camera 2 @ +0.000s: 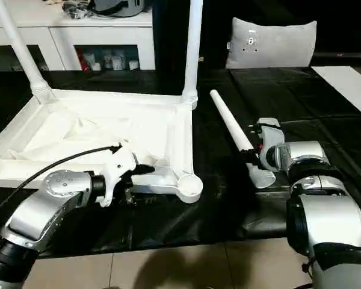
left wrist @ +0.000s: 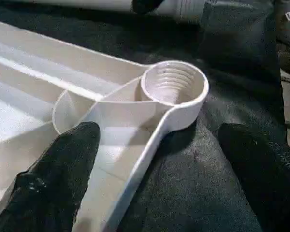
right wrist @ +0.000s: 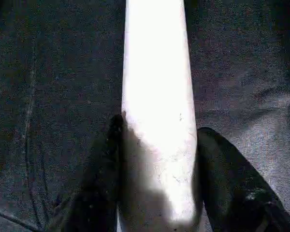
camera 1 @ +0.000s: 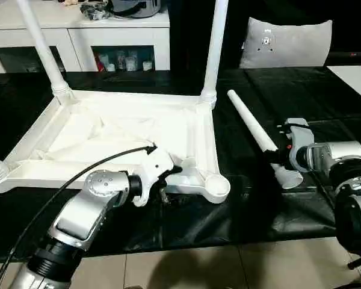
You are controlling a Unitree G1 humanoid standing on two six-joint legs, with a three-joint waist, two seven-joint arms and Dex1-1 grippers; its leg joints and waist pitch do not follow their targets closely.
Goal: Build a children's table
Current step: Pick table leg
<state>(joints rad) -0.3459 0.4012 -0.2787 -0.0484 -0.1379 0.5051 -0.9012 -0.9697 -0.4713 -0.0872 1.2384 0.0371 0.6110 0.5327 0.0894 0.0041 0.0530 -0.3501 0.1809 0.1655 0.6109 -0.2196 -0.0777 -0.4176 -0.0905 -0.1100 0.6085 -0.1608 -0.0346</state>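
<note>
Left claw [left wrist: 159, 159] spread wide, astride the upturned tabletop's [camera 1: 186, 129] edge beside the empty corner socket [left wrist: 174, 82]. Right claw [right wrist: 157, 179] pinching the loose leg [camera 1: 256, 133] lying on black sheeting [camera 1: 253, 211].

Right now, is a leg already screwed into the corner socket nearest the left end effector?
No, the threaded corner socket stands empty.

Our left arm [camera 1: 78, 211] reaches forward from the near left, its gripper [left wrist: 159, 159] spread wide, one finger [left wrist: 58, 179] well apart from the other; our right arm [camera 1: 343, 180] bends inward at the right, its gripper [right wrist: 157, 193] with fingers [right wrist: 232, 188] close together.
</note>
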